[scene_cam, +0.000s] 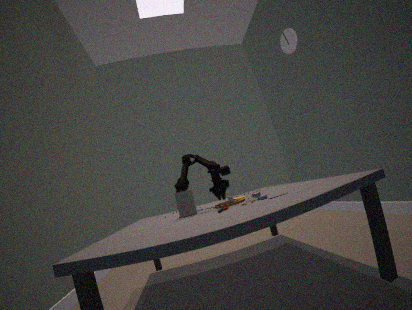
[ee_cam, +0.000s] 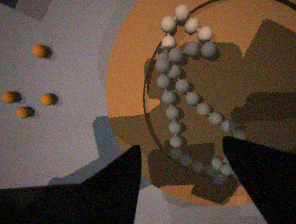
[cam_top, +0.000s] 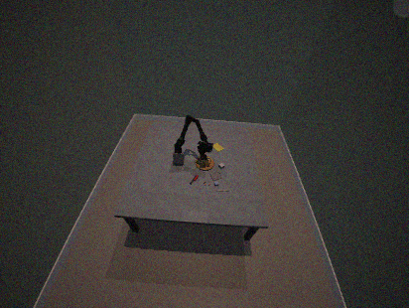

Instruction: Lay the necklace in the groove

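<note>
The round bead board point(ee_cam: 120, 75) point(scene_cam: 235, 202) is orange with a thin dark groove point(ee_cam: 145, 100). The pearl bead necklace point(ee_cam: 172, 112) lies in a long loop on the board in the wrist view. Its top beads lie by the groove, two strands run down inside it, and its lower end curls near the groove. The right finger hides part of it. My gripper point(ee_cam: 181, 147) point(cam_top: 203, 158) point(scene_cam: 221, 198) is partly open above the board. Beads show beyond and between the fingertips, none gripped. Shadow covers much of the board.
Several loose orange beads point(ee_cam: 41, 51) lie left of the board in the wrist view. In the top view, a red-handled tool point(cam_top: 195, 179), a small white block point(cam_top: 221, 165), a small blue thing point(cam_top: 216, 184), a yellow sheet point(cam_top: 218, 147) and a thin pale stick point(cam_top: 223, 190) lie around the board.
</note>
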Robot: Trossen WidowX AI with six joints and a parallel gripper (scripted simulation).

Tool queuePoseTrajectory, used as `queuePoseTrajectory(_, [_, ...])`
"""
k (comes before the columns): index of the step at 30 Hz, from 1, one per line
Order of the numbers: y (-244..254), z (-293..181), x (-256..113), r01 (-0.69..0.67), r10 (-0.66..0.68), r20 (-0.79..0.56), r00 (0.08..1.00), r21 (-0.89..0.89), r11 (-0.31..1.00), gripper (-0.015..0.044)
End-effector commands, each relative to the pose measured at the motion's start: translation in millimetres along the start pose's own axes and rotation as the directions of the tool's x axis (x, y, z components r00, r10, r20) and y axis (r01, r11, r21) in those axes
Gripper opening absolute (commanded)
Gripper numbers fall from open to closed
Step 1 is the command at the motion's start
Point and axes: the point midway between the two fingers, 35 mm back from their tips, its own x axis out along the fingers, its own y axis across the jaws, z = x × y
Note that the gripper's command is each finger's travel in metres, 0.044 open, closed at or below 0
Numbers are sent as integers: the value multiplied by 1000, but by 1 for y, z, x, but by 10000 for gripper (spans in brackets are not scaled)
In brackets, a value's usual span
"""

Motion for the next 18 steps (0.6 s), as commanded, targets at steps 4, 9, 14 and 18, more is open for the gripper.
queuePoseTrajectory(4, [0,-4,12,-10,10,-9,1000,18,1000,229])
queuePoseTrajectory(9, [1,-5,20,-12,12,-11,1000,20,1000,196])
queuePoseTrajectory(14, [1,-5,23,-13,13,-11,1000,21,1000,162])
queuePoseTrajectory(18, [1,-3,20,-7,7,-7,1000,8,1000,151])
